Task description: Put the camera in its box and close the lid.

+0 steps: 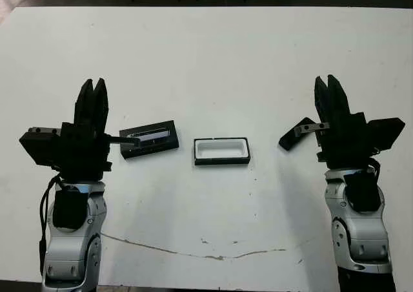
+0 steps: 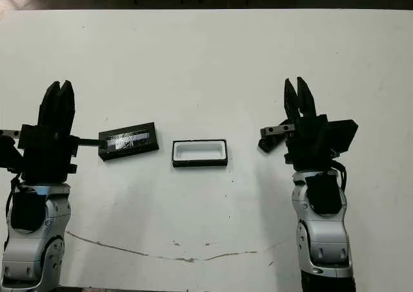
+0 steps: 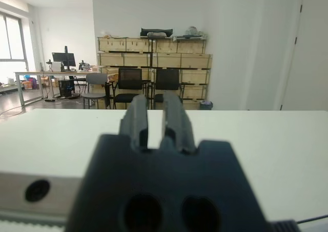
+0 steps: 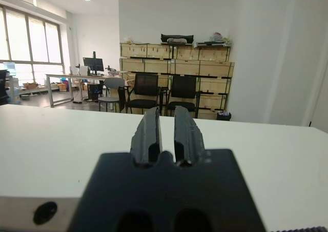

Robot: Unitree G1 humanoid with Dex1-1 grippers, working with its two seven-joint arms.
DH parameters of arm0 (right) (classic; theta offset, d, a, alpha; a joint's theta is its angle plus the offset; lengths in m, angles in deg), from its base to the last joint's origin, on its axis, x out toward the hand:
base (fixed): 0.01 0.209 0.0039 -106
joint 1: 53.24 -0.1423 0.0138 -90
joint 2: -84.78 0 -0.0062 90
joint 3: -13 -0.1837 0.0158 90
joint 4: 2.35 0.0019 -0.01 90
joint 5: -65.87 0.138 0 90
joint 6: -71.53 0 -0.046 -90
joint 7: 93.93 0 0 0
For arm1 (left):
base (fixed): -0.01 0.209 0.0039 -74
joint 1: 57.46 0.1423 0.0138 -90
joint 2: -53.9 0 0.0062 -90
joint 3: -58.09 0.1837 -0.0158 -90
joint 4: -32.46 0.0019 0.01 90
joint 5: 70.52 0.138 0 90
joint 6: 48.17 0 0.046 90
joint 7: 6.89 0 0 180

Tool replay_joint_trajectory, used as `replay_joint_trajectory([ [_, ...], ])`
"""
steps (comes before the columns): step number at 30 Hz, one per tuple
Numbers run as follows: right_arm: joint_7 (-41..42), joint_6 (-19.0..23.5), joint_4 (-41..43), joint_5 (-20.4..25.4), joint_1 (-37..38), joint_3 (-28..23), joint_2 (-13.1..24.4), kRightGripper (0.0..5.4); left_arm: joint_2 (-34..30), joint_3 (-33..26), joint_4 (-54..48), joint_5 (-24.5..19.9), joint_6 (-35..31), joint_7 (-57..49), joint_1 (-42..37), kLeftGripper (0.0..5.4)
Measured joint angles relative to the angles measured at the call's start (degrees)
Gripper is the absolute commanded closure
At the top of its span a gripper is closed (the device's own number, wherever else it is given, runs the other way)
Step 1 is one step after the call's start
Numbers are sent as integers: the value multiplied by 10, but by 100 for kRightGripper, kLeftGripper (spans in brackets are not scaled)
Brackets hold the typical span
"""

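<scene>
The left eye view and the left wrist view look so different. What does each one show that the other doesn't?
Only the left eye view shows the task things on the table: the lid, the box, the camera and the right gripper. Only the left wrist view shows the room beyond: chairs and wooden crates. Both show the left gripper, jaws nearly together and holding nothing, over the white table.

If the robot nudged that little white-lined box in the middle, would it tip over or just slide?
Most likely it would slide. The box is low and wide and sits flat on the table, so tipping seems unlikely. It is open and looks empty, so it is probably light and may skid away easily. The smooth white tabletop probably offers little grip, so a one-sided push could spin it.
</scene>
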Motion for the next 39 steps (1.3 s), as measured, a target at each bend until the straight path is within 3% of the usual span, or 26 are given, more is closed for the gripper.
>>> replay_joint_trajectory([
  [7, 2, 3, -24, -2, -13, 0, 3, 540, 0, 3, 19, 5, 5, -1, -17, 538],
  [13, 21, -11, -59, -4, -41, -13, 32, 540, 1, 5, 30, 12, 7, -6, -27, 538],
  [17, 62, 8, -66, 4, -83, -46, 98, 540, 1, 5, 31, 12, 14, -8, -26, 538],
  [23, 162, 53, -168, 11, -228, -74, 238, 540, 4, 7, 30, 10, 19, -8, -22, 538],
  [27, 236, 75, -267, -23, -344, -31, 312, 540, 5, 8, 30, 6, 27, -8, -19, 538],
  [31, 301, 28, -399, -86, -460, 38, 345, 540, 5, 8, 29, 1, 27, -8, -16, 538],
  [39, 397, -28, -636, -157, -570, 129, 344, 540, -1, 6, 23, 5, 41, -4, -4, 538],
])
